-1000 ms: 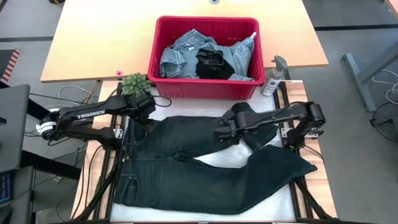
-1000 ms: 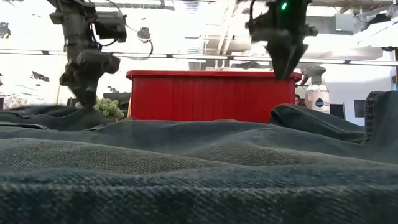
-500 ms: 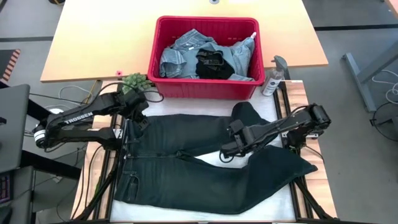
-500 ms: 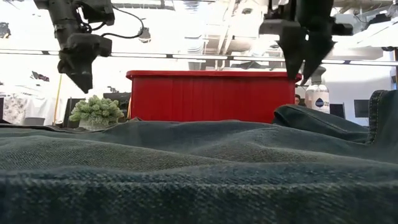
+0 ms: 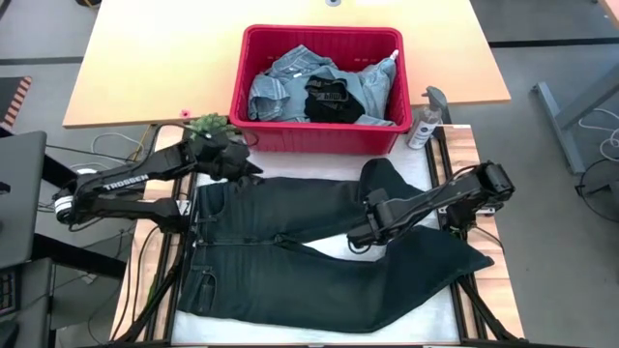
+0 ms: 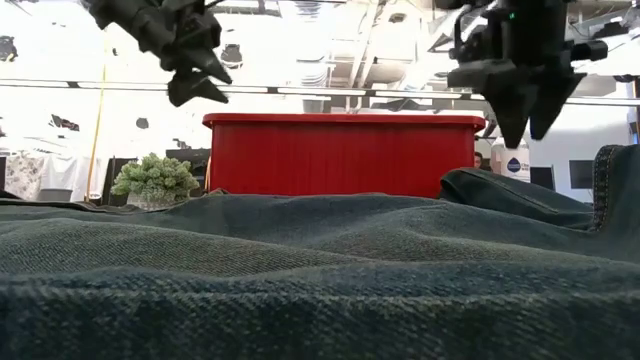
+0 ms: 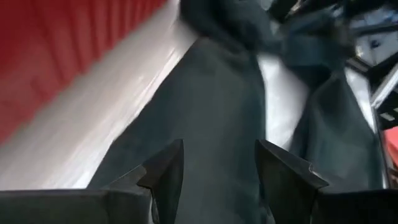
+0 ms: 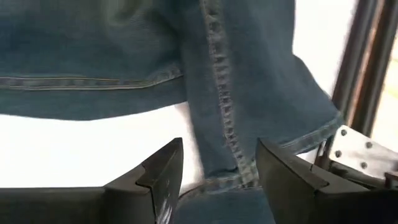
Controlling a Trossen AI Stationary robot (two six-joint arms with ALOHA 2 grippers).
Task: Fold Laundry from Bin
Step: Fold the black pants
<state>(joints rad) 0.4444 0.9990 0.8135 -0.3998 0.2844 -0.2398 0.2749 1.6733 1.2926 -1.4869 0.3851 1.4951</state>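
Both arms have shifted since the earlier view: the left gripper [image 5: 248, 168] has swung from the left edge of the jeans toward the far side, now hovering above the far left corner of the dark denim jeans [image 5: 319, 256], just beside the small green potted plant [image 5: 209, 127]. The right gripper [image 5: 356, 235] has moved slightly to the right and toward the near side, and lower, and hangs over the gap between the two trouser legs.

Both grippers have their two dark fingers spread apart and empty (the wrist views show clear space between the fingertips [image 7: 168, 163], with only cloth below).

The jeans lie spread flat on the white table surface [image 5: 440, 300], waistband to the left, legs running to the right; the far leg is bunched and turned back at its right end.

Beyond the jeans, on a pale wooden tabletop [image 5: 145, 68], sits the large red rectangular plastic bin [image 5: 319, 135], holding crumpled light blue denim pieces [image 5: 276, 87] and a black garment [image 5: 329, 100]. A clear spray bottle [image 5: 426, 118] stands just right of the bin.
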